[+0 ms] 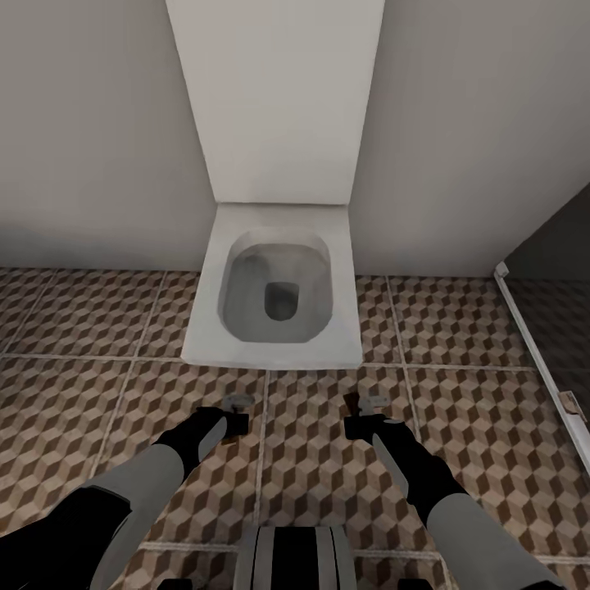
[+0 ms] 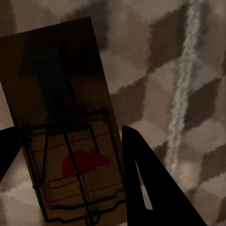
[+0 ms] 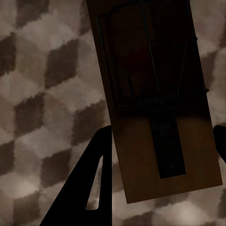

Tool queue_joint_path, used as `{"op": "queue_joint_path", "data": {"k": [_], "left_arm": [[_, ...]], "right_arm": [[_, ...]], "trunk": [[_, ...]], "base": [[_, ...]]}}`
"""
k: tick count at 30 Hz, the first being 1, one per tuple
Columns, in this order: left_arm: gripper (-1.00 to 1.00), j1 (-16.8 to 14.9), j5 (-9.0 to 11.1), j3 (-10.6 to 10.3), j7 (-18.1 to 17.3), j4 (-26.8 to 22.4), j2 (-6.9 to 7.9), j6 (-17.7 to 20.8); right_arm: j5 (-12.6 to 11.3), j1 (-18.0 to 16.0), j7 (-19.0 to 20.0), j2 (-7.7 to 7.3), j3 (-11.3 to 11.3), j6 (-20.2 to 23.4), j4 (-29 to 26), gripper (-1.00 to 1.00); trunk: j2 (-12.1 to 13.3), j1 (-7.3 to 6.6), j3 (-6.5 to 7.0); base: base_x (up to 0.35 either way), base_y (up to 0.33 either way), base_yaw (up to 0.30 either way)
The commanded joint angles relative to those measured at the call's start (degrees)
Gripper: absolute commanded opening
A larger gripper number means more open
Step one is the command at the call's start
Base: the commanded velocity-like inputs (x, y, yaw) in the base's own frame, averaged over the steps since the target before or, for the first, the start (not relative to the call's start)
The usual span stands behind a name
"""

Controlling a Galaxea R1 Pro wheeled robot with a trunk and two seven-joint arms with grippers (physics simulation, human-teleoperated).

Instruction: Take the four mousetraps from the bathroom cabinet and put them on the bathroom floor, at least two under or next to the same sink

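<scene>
Left claw (image 1: 238,407) pinching a mousetrap (image 2: 66,127); right claw (image 1: 370,410) pinching another mousetrap (image 3: 155,94). Both above cube-patterned bathroom floor (image 1: 74,410), facing white toilet (image 1: 279,287).

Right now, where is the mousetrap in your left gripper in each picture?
Head view: mousetrap, tiny, at the left gripper tip, near the toilet.
Left wrist view: mousetrap large, between dark fingers.
Right wrist view: a second mousetrap instead.
Shared landmark: cube-pattern floor.

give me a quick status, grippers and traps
Left gripper shut on a mousetrap. Right gripper shut on a second mousetrap. Both held over the tiled floor. Toilet straight ahead.
</scene>
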Motion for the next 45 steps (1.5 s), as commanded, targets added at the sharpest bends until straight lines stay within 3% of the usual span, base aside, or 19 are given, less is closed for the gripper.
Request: {"op": "queue_joint_path", "data": {"k": [1,6,13,22,31,41,45], "left_arm": [[-1.0,0.0,0.4,-0.4,0.2,-0.1,0.03,0.3],[-1.0,0.0,0.4,-0.4,0.2,-0.1,0.03,0.3],[-1.0,0.0,0.4,-0.4,0.2,-0.1,0.03,0.3],[-1.0,0.0,0.4,-0.4,0.2,-0.1,0.03,0.3],[-1.0,0.0,0.4,-0.4,0.2,-0.1,0.03,0.3],[-1.0,0.0,0.4,-0.4,0.3,-0.1,-0.18,0.3],[-1.0,0.0,0.4,-0.4,0.3,-0.1,-0.29,0.3]], "right_arm": [[-0.5,0.0,-0.2,-0.03,0.1,0.2,-0.1,-1.0],[-0.5,0.0,-0.2,-0.03,0.1,0.2,-0.1,-1.0],[-0.5,0.0,-0.2,-0.03,0.1,0.2,-0.1,-1.0],[-0.5,0.0,-0.2,-0.03,0.1,0.2,-0.1,-1.0],[-0.5,0.0,-0.2,-0.03,0.1,0.2,-0.1,-1.0],[-0.5,0.0,-0.2,-0.03,0.1,0.2,-0.1,-1.0],[-0.5,0.0,-0.2,-0.03,0.1,0.2,-0.1,-1.0]], "trunk": [[0.0,-0.01,-0.03],[0.0,-0.01,-0.03],[-0.1,0.17,-1.58],[-0.1,0.17,-1.58],[-0.2,0.4,-3.58],[-0.2,0.4,-3.58],[-0.3,0.51,-4.46]], "base": [[0.0,0.0,0.0],[0.0,0.0,0.0],[0.0,0.0,0.0],[0.0,0.0,0.0],[0.0,0.0,0.0],[0.0,0.0,0.0],[0.0,0.0,0.0]]}}
